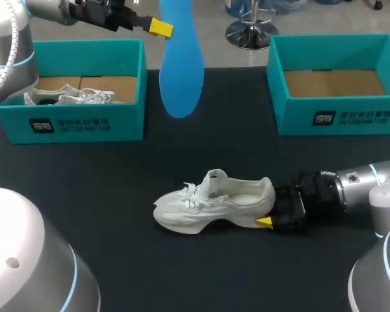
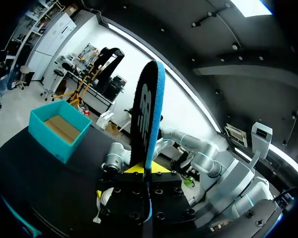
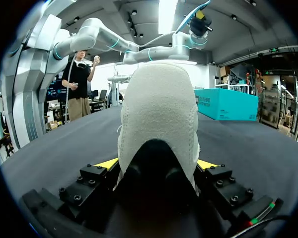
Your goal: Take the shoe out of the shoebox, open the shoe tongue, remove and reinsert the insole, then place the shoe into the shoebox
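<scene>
Heel of the white shoe (image 1: 214,205) sits clenched between our right fingers (image 1: 265,222) nearest us, the shoe resting on its sole on the dark counter (image 1: 117,195), toe toward our left. Farther back stand two open teal boxes, the left shoebox (image 1: 78,123) holding a second shoe (image 1: 71,97) and the right shoebox (image 1: 338,117) well apart from it. Between them, raised above the counter, our left fingers (image 1: 160,27) grasp the blue insole (image 1: 181,65), which hangs nearly upright.

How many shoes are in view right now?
2. One shoe lies on the table, heel held in the right gripper. A second shoe sits in the left shoebox, partly hidden by its wall; more could be hidden there.
</scene>
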Tool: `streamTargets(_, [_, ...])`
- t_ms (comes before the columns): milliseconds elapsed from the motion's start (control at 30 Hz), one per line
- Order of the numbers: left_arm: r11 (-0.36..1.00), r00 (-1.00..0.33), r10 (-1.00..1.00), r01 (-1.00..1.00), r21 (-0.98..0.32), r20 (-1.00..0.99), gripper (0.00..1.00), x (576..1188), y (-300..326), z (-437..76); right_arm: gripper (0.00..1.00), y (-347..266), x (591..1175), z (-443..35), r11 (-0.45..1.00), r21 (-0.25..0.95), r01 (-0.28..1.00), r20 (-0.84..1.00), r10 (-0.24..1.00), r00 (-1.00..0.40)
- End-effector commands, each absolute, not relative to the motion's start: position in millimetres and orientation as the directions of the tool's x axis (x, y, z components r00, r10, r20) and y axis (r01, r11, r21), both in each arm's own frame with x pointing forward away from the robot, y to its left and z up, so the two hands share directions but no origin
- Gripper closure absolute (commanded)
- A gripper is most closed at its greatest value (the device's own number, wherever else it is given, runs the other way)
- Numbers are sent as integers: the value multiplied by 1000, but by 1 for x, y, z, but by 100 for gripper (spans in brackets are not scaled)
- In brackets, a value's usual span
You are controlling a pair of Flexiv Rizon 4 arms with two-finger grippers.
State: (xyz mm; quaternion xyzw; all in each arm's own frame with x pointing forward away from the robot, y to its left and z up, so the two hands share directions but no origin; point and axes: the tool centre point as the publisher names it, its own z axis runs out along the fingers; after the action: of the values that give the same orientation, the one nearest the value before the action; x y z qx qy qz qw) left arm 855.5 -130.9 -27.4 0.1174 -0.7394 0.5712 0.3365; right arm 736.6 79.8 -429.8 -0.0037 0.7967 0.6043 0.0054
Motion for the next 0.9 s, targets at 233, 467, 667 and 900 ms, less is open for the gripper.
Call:
streamTargets(233, [367, -730, 249, -537, -760, 636, 100, 863, -133, -29, 0, 80, 737, -430, 271, 962, -16, -16, -3, -1000])
streamTargets(467, [367, -730, 249, -537, -760, 636, 100, 863, -133, -29, 0, 67, 732, -414, 318, 948, -30, -39, 23, -999])
streamTargets(667, [367, -730, 249, -537, -760, 636, 100, 863, -133, -29, 0, 52, 729, -398, 372, 928, -35, -53, 40, -998])
streamTargets(900, [367, -730, 249, -537, -760, 636, 100, 863, -133, -29, 0, 28, 722, -360, 553, 832, -44, -95, 64, -993])
